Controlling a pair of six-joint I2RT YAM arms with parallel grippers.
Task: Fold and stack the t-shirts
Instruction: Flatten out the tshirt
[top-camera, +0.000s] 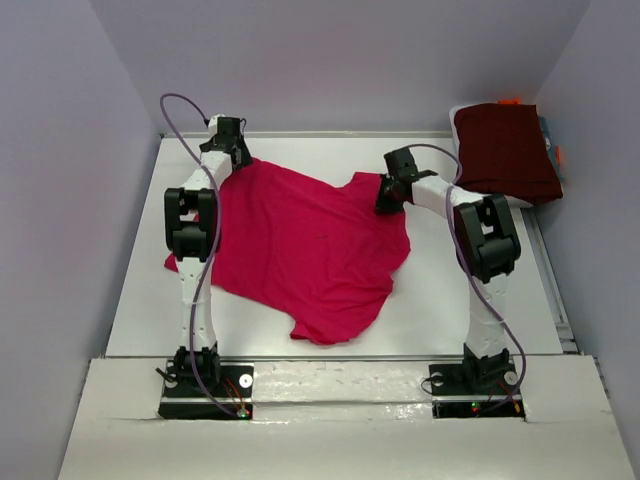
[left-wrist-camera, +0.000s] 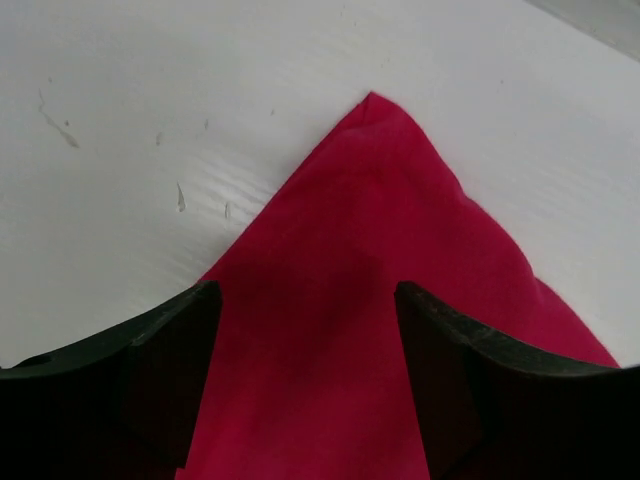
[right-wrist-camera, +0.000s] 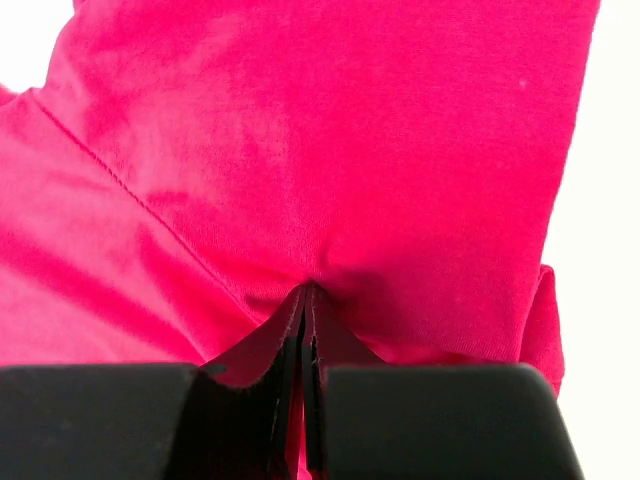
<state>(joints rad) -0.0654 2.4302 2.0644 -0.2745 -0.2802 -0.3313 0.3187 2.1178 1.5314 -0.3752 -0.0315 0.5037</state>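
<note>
- Left gripper (left-wrist-camera: 305, 297): jaws wide apart, holding nothing. It hovers over a pointed corner of the crimson-pink soft cloth t-shirt (top-camera: 300, 250), which lies flat on the white table (top-camera: 440, 300), far-left side. Can't tell if the pads touch the cloth.
- Pink tee: spread across table centre btw the two arms, skewed, not squared to the table edges. Near hem looks curled & uneven, and there are a few wrinkles mid-body.
- Right gripper (right-wrist-camera: 304, 300): jaws closed on a pinched ridge of the same pink cloth at the tee's far-right edge. Fabric tents up into the pinch.
- Dark maroon folded t-shirt (top-camera: 505, 150): sits at the far-right corner, well apart from the pink one. Prob. the stack spot.
- Step, as I read it: laying the tee flat before the 1st fold. Task looks early, w/ one tee folded and this one not.
- To do it well: the right should draw the cloth gently rightward till the slack goes, lower it to the table, then open. The left is best taking the corner edge only, not mid-cloth.
- Risks: pull too hard and the left corner slides, since nothing pins it. Let go from height and the cloth bunches.
</note>
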